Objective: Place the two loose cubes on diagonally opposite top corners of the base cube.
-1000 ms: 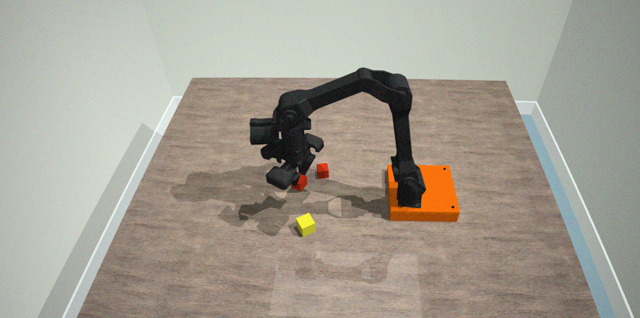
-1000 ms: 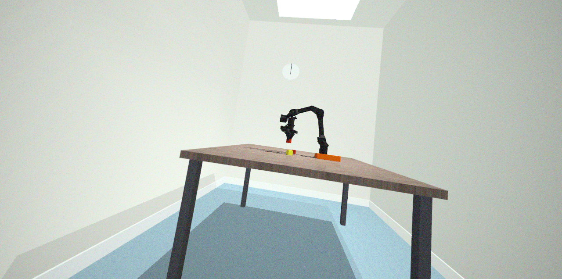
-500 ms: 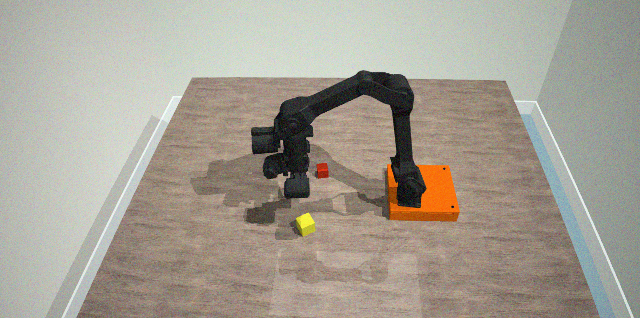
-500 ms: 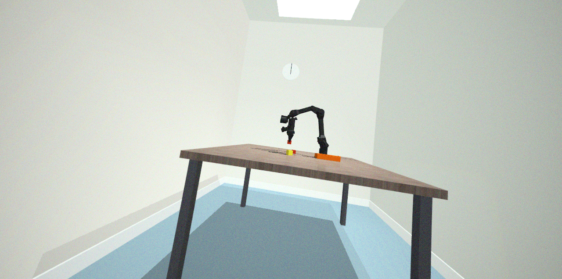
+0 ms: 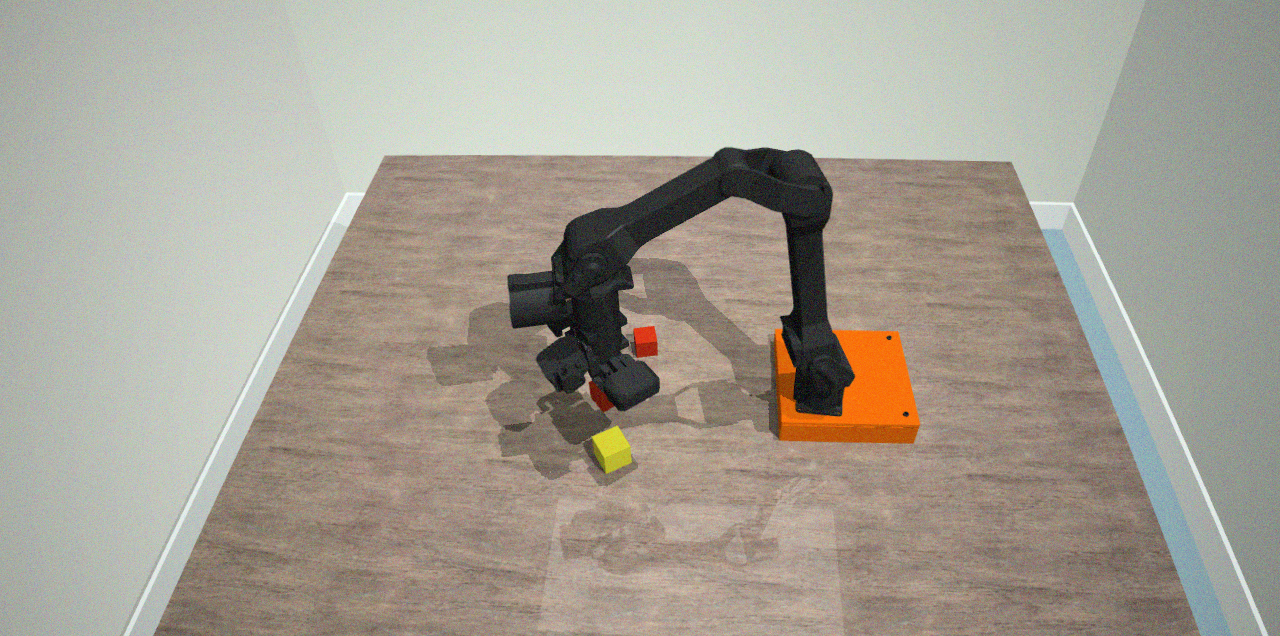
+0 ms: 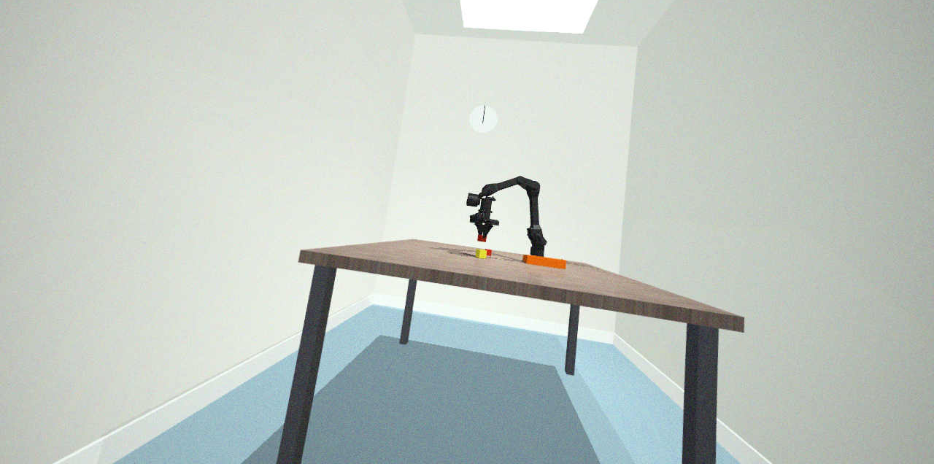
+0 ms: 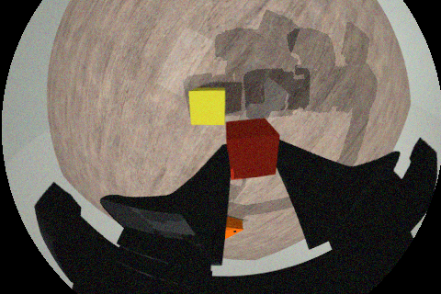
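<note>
My gripper points down and is shut on a red cube. It holds the cube in the air, well above the table. In the top view the gripper's body hides part of this cube. The yellow cube, the only yellow one, stands on the table with nothing on top. It lies up and left of the held cube in the wrist view. The other red cube lies on the table, behind the yellow cube in the top view.
The arm stands on an orange block, to the right of the cubes in the top and exterior views. The wooden table carries the arm's shadows around the yellow cube.
</note>
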`<state>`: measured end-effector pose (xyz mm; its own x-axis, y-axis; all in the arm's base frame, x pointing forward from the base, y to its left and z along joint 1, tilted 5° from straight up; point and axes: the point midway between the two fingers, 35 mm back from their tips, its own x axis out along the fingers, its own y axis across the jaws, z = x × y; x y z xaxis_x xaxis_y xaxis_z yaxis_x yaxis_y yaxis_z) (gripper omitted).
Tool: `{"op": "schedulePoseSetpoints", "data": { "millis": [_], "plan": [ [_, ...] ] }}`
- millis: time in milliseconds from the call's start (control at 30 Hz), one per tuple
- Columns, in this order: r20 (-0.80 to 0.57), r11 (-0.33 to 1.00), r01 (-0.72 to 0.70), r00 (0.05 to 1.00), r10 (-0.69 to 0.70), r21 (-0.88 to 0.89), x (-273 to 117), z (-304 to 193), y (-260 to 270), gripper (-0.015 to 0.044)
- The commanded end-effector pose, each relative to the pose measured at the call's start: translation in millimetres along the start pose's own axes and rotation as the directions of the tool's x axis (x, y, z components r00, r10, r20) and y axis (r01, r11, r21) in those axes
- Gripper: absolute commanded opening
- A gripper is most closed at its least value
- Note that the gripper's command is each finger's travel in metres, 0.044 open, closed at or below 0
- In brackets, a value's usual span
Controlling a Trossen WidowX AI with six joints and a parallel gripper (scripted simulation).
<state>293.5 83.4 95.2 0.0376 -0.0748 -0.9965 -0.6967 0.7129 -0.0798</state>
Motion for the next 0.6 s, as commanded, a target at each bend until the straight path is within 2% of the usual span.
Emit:
{"op": "schedulePoseSetpoints", "data": {
  "millis": [0,400,567],
  "plan": [
    [0.002,0.987,-0.005,1.0,0.005,-0.162,2.8,0.3,6.8,0.0105],
    [0.001,0.812,-0.004,1.0,0.007,-0.583,10.0,2.5,21.9,0.0105],
    [0.001,0.797,-0.004,1.0,0.007,-0.604,10.4,2.6,22.8,0.0105]
  ]
}}
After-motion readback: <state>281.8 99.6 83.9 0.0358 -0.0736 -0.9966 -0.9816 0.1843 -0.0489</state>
